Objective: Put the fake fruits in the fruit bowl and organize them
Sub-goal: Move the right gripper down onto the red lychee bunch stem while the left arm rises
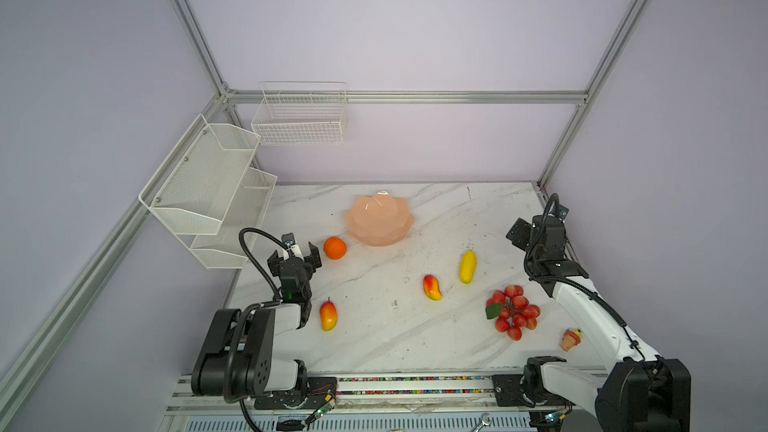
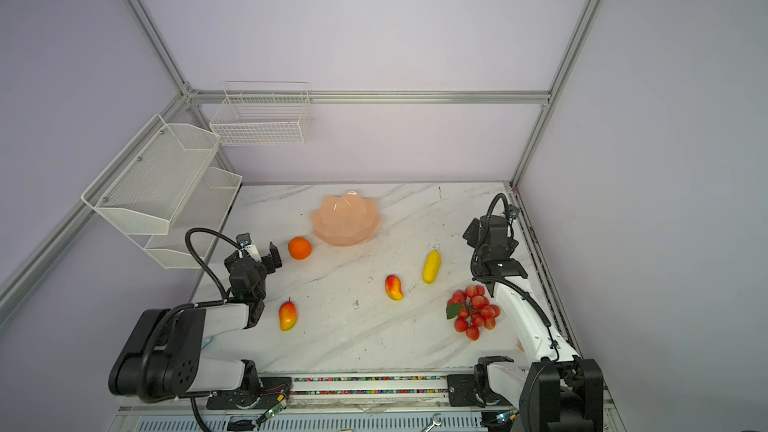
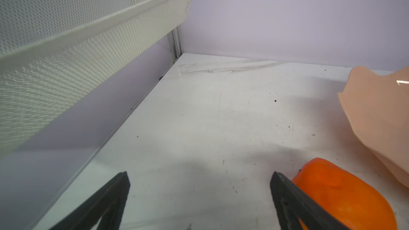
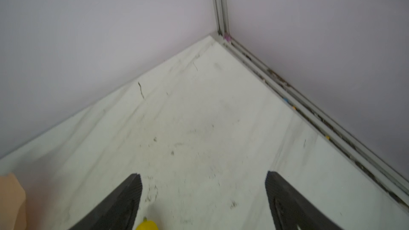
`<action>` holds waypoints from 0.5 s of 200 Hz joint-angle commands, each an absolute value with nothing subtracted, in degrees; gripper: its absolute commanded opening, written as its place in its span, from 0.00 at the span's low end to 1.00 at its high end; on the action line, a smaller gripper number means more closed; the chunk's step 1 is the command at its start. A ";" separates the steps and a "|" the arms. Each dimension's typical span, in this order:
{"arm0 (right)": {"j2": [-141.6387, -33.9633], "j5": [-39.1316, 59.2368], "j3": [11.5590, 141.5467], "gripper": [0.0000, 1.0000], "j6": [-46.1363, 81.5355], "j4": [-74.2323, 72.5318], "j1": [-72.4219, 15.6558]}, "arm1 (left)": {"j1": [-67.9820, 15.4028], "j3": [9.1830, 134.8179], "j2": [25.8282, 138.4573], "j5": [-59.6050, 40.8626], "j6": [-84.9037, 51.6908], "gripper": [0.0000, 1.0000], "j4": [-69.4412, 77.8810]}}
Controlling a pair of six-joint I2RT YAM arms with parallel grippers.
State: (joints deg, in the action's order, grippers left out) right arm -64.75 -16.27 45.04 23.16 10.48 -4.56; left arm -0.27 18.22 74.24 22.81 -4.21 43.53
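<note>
Top views: high at the front, looking steeply down over the whole table (image 1: pixel 374 338) (near-identical framing); wrist cameras low, close, facing the back corners, each catching the fruit bowl (image 3: pixel 376 118).

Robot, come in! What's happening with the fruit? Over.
Left gripper open, beside orange. Right gripper open, yellow fruit close by. Bowl empty. Nothing in the way.

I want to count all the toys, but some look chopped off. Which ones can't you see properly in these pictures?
- Ice-cream cone toy: too small in a top view to make out details.
- Orange: left wrist view, partly cut off by the picture's edge.
- Yellow fruit: right wrist view, only its tip shows at the edge.
- Fruit bowl: right wrist view, only a sliver at the edge.
</note>
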 commanded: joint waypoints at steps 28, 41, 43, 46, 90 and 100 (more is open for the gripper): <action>-58.04 -15.45 46.04 0.89 39.14 33.85 -17.56 | -16.44 23.64 57.56 22.30 -9.25 1.00 27.52; -57.71 -20.07 46.32 0.89 42.72 38.95 -20.40 | -25.00 26.45 54.08 21.40 -9.79 1.00 20.30; -57.63 -20.66 46.34 0.89 43.27 39.67 -20.81 | -26.02 26.81 53.71 20.69 -9.81 1.00 19.40; -57.13 -21.58 46.51 0.88 44.59 40.57 -22.01 | -27.73 27.26 53.17 19.31 -10.03 1.00 18.29; -54.63 -26.04 47.34 0.80 53.96 51.97 -27.50 | -42.84 29.19 48.10 11.57 -11.95 1.00 10.06; -53.77 -25.78 47.18 0.75 55.41 53.64 -28.24 | -43.85 29.42 47.35 8.94 -13.96 1.00 7.88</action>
